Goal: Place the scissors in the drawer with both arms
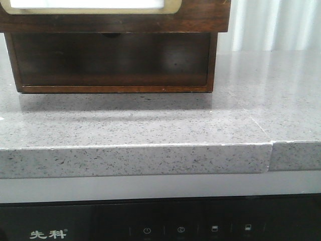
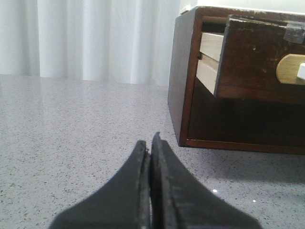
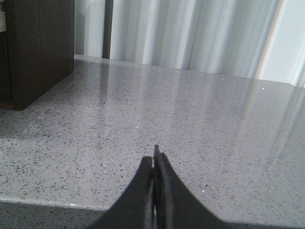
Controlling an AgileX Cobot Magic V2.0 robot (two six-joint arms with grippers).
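Note:
The dark brown drawer point(image 1: 110, 57) is the upper part of the wooden cabinet at the back left, pulled open above a set-in lower part with a finger notch at its top edge. It also shows in the left wrist view point(image 2: 243, 124) as the cabinet's jutting upper part. The scissors are out of view in every frame. My left gripper point(image 2: 150, 143) is shut and empty, low over the counter, in front and to the left of the cabinet. My right gripper point(image 3: 155, 160) is shut and empty near the counter's front edge, right of the cabinet. Neither arm shows in the front view.
The drawer's cream-framed front juts out above the cabinet's lower part. The grey speckled countertop point(image 1: 150, 125) has a seam at the front right point(image 1: 271, 150). A black appliance panel point(image 1: 150, 226) lies below the front edge. White curtains point(image 3: 190, 33) hang behind.

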